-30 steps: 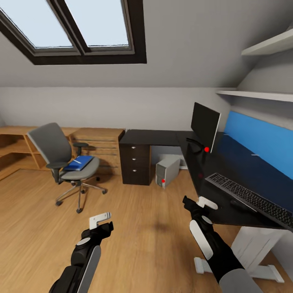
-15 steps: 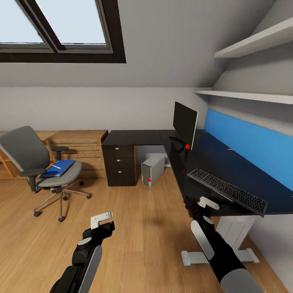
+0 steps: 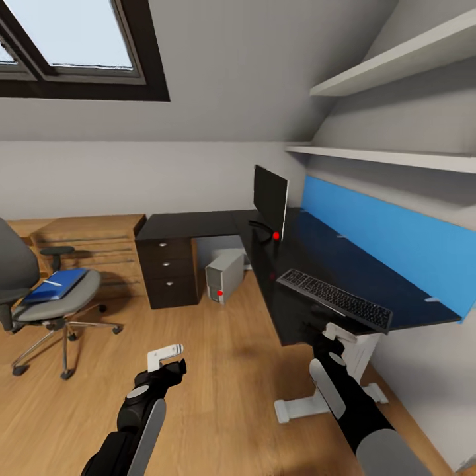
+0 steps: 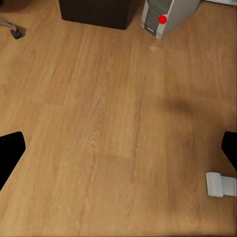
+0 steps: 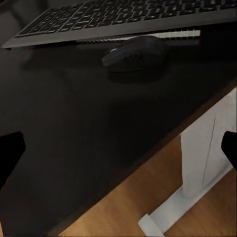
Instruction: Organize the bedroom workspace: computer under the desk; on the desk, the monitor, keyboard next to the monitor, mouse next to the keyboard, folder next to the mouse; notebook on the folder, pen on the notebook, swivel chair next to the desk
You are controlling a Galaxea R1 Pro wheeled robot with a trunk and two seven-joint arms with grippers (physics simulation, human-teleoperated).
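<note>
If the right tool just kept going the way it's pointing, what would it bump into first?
Most likely the black top of the desk, just short of the mouse and the keyboard behind it. The right tool hangs near the desk edge, though depth is hard to judge.

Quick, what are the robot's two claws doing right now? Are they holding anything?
Left gripper: open, holding nothing, over the floor.
Right gripper: open, holding nothing, by the desk edge.

Attic bedroom-office; skylight [image 3: 73, 39], desk [image 3: 198, 225], swivel chair [image 3: 46, 297].
</note>
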